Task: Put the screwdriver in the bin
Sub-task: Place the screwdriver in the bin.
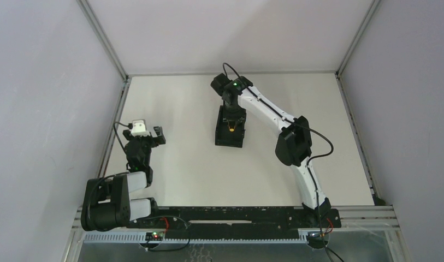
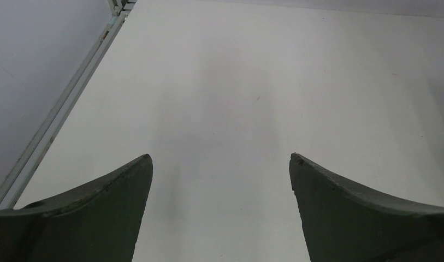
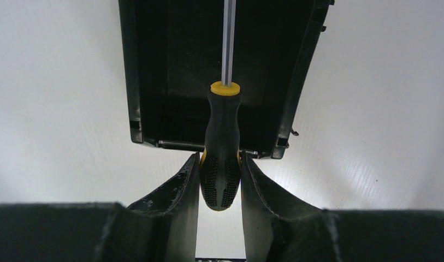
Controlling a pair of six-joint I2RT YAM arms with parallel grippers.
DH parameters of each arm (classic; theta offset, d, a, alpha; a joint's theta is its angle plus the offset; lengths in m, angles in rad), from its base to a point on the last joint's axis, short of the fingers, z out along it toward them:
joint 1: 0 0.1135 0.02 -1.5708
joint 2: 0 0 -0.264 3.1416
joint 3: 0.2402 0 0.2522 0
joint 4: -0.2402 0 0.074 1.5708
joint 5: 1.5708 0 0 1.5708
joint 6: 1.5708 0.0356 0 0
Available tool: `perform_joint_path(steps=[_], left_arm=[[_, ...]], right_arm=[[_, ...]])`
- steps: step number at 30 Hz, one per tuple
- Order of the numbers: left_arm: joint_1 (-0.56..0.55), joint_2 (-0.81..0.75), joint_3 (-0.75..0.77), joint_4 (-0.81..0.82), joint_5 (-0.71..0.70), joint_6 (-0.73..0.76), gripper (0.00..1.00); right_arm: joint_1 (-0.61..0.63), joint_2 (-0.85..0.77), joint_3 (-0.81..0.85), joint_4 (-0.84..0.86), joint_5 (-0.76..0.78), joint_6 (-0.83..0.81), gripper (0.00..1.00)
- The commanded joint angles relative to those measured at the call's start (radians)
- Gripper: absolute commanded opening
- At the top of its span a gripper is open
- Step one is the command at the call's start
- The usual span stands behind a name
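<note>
The screwdriver (image 3: 222, 143) was gripped by its handle in the right pincer (image 3: 220, 180) above the bin (image 3: 154, 71); the left pincer (image 2: 220, 180) was held open

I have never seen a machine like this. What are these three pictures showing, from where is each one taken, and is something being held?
You see two robot arms fixed to the near edge of a white table. The wide picture is taken from above and behind them. The other two come from small cameras on the wrists, so each shows its own two fingers.

The left gripper is open, with nothing between its fingers; only bare table lies under it.

The right gripper is shut on the screwdriver, holding the black and yellow handle. The thin metal shaft points away from the camera, over the open bin, a black box standing on the table. In the view from above, the right arm reaches far across the table to this bin.
</note>
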Motion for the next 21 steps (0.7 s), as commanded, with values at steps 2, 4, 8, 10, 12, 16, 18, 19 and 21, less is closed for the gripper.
perform_joint_path(steps=[2,4,8,10,12,16,18,19,21], left_arm=[[-0.004,-0.006,0.009,0.072,-0.001,0.015,1.0],[-0.004,-0.006,0.01,0.072,0.0,0.015,1.0],[-0.004,-0.006,0.01,0.072,-0.001,0.015,1.0],[-0.004,-0.006,0.009,0.071,0.0,0.015,1.0],[-0.004,-0.006,0.01,0.072,-0.001,0.015,1.0],[-0.004,-0.007,0.01,0.072,-0.001,0.015,1.0],[-0.005,-0.006,0.01,0.072,-0.001,0.015,1.0],[-0.004,-0.007,0.01,0.072,-0.001,0.015,1.0],[-0.005,-0.006,0.01,0.072,-0.001,0.015,1.0]], right_arm=[[0.009,0.015,-0.032,0.072,-0.021,0.0,0.0],[0.009,0.026,-0.037,0.077,-0.022,0.0,0.0],[0.007,0.046,-0.043,0.083,-0.027,-0.001,0.0],[0.007,0.052,-0.05,0.091,-0.03,0.0,0.0],[0.007,0.056,-0.061,0.101,-0.03,0.0,0.0],[0.004,0.063,-0.08,0.121,-0.035,-0.006,0.0],[0.003,0.068,-0.083,0.122,-0.037,-0.006,0.0],[0.001,0.069,-0.087,0.122,-0.035,-0.005,0.0],[0.0,0.07,-0.095,0.127,-0.034,-0.004,0.0]])
